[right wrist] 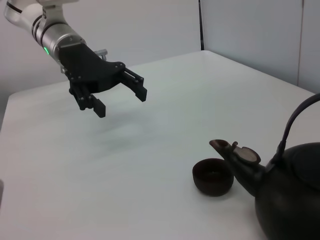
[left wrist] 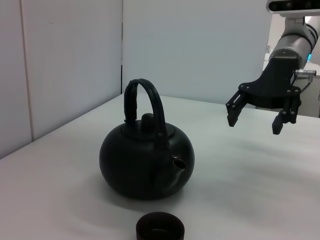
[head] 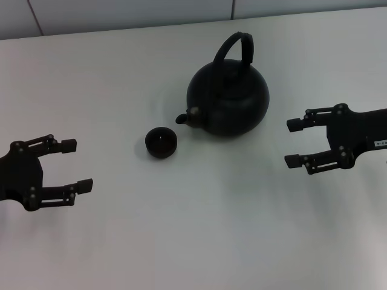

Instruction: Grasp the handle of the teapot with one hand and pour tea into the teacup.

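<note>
A: Centre of the white table point(head: 193, 241)?

B: Holds the teapot point(head: 233, 99), squat and matte black, toward the far side. Spout aimed at the robot's left. Handle point(head: 234, 48) arched upright over the lid, nothing touching it.

A: And the teacup point(head: 161, 142)?

B: Just beside the spout tip, slightly nearer the robot, apart from the pot. Standing upright, rim up.

A: Left gripper point(head: 78, 165)?

B: Low at the left edge of the head view, well apart from the cup. Fingers spread wide, pointing toward the middle, gripping nothing. Seen from the right wrist view, floats above the surface, a faint shadow beneath.

A: Right gripper point(head: 293, 143)?

B: Off to the teapot's right, near its belly but not touching. Jaws likewise parted wide and empty, tips facing the pot. Hangs above the table in the left wrist view.

A: Room to move?

B: Bare tabletop between each gripper and the two vessels, and across the whole near half. Far table edge runs just behind the teapot, with a pale wall point(head: 121, 15) beyond. Corner of the table visible in the right wrist view, past the left gripper.
</note>
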